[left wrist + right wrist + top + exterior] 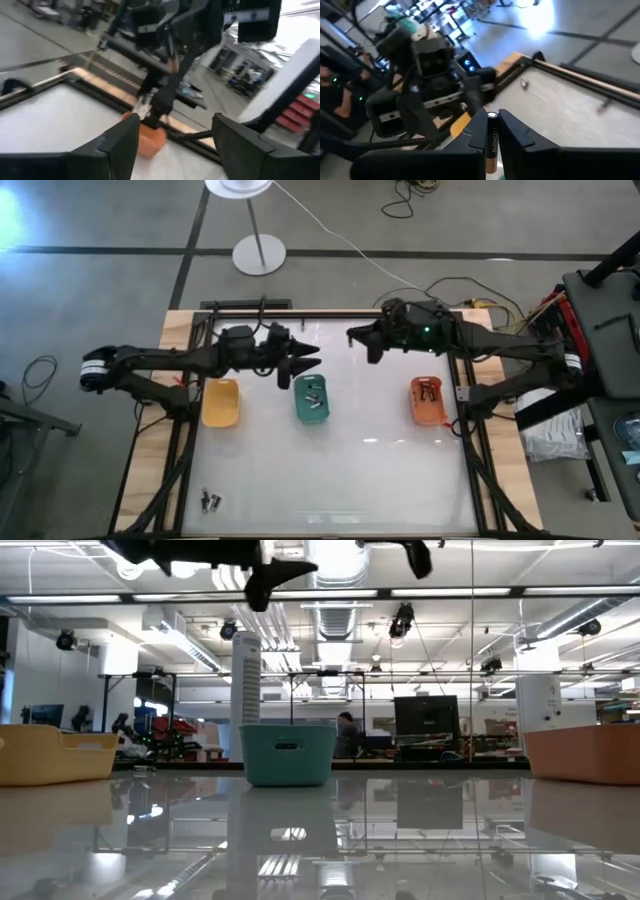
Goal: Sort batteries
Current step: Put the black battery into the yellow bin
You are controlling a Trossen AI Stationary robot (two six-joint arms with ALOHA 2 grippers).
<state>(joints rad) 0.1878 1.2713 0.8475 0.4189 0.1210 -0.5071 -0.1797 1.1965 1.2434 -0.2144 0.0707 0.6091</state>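
Only one piece of lettering could be read: the brand name "DURACELL", printed lengthwise along the dark upper part of a battery (491,142) with a copper-coloured lower end. That battery stood clamped between the two closed fingers of the right gripper (491,131), its silver cap poking up just past the fingertips, as the right wrist view showed. No other text, number or sign in any view was clear enough to make out.
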